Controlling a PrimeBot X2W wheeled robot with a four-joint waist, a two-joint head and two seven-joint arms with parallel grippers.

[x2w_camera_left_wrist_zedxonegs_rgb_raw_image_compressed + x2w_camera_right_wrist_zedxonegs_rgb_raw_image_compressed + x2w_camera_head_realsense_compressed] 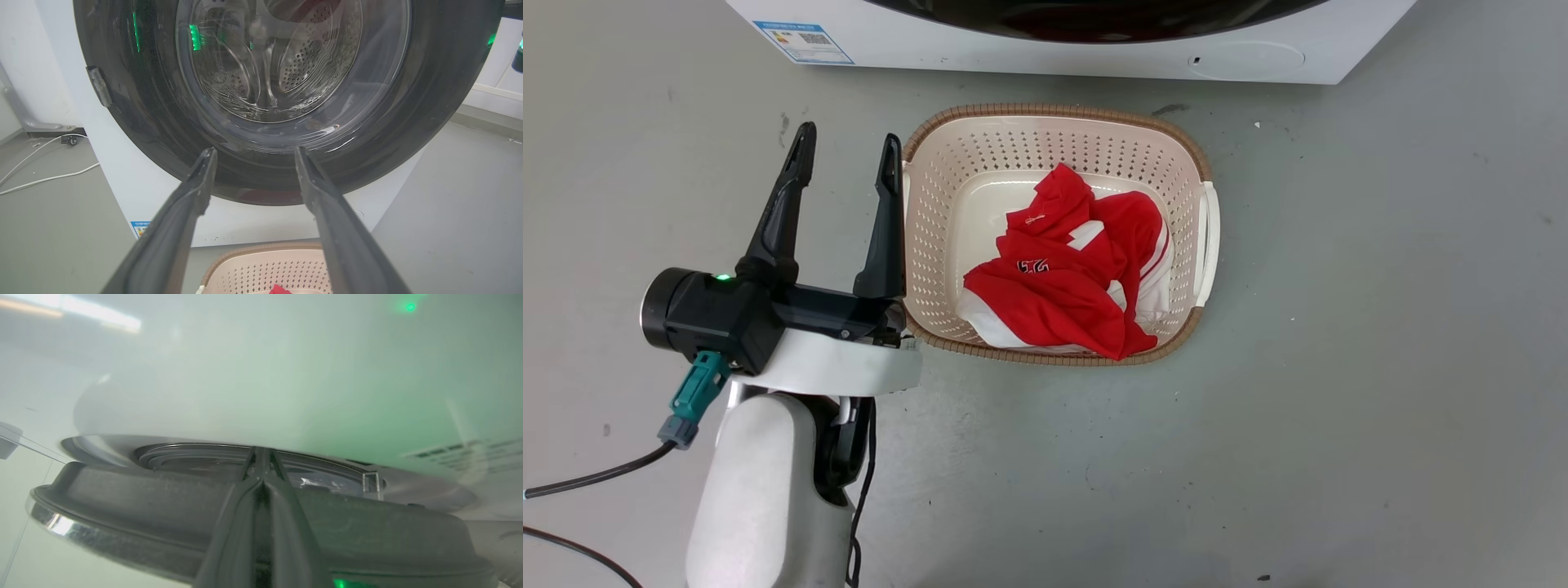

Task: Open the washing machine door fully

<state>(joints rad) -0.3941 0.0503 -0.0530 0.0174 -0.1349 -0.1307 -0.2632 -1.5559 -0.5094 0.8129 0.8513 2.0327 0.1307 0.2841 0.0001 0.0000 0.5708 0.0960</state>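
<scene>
Left wrist view looks straight at the washing machine door [286,81]. Its glossy black disc and bulging glass window stand partly open, away from the front of the white washing machine [122,175], a short way beyond the left gripper [255,150]. The two dark fingers are spread wide, touch nothing, and frame the lower rim of the window. The perforated drum shows through the glass, blurred by green reflections, and the door's top is cut off by the frame.

From the head view, the left gripper [849,137] hangs above the grey floor [1339,367], just left of a cream laundry basket [1045,110] holding a red garment [1070,278]. Only the base of the washing machine [1013,53] and a dark sliver of the washing machine door [1094,20] reach into the top edge.

On the right wrist view, the right gripper [261,457] has its fingers pressed together. They lie across the dark, chrome-edged rim of the washing machine door [135,502], with the tips at the open gap between that rim and the washing machine [245,375]. The white front is badly out of focus, and I cannot tell whether the tips pinch anything.
</scene>
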